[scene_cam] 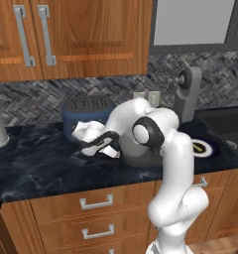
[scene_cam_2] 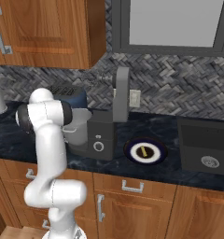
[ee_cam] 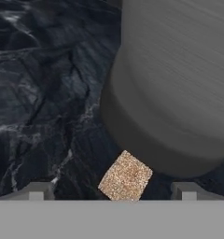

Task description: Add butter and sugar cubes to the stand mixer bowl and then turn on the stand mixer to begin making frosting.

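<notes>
1. Hand view: end effector (ee_cam: 112,196) spread wide, empty, straddling a sugar cube (ee_cam: 126,177) on the desk (ee_cam: 44,93) beside the bowl (ee_cam: 179,79).
2. Butter (scene_cam_2: 143,151) on its plate (scene_cam_2: 153,158); mixer (scene_cam_2: 109,119) probably off. Barely started.

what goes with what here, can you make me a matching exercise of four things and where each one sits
Things:
1. sugar cube
2. butter
3. bowl
4. toaster

Places:
A. on the round plate right of the mixer
B. on the counter between the open pincer's fingertips
C. against the backsplash, behind the arm
D. on the mixer base, right beside the cube

Pairs: 1-B, 2-A, 3-D, 4-C
</notes>
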### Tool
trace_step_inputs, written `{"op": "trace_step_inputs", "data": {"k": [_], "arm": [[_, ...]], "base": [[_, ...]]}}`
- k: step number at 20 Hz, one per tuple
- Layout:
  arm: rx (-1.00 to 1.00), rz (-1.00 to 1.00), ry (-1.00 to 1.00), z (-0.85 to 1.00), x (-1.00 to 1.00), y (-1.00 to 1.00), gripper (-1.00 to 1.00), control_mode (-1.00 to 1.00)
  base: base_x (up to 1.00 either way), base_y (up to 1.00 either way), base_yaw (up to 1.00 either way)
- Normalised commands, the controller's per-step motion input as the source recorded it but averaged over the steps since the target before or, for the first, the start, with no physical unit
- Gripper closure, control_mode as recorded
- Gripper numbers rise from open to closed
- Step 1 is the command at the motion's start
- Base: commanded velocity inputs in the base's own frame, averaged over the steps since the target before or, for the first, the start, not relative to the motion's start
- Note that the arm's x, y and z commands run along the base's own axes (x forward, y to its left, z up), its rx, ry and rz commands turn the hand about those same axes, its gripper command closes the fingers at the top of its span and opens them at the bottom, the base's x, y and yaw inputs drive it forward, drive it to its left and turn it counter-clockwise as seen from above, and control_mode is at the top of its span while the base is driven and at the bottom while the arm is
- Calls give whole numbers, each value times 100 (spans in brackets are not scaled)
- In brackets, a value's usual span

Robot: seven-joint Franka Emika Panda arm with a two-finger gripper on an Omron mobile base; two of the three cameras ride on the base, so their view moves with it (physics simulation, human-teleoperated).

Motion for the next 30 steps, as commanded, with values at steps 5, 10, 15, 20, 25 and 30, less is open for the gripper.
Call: {"op": "trace_step_inputs", "data": {"k": [5, 10, 15, 20, 25, 30], "arm": [[-2, -27, -31, -40, -60, 0, -100, -100], [-3, -22, -41, -53, -45, 0, -100, -100], [-4, -20, -43, -70, -45, 2, -100, -100], [-5, -21, -42, -82, -49, 23, 100, -100], [-3, -22, -36, -77, -40, 19, 100, -100], [-1, -22, -40, -17, -64, 27, 100, -100]], "base": [[0, 0, 0], [0, 0, 0], [0, 0, 0], [0, 0, 0], [0, 0, 0], [0, 0, 0]]}}
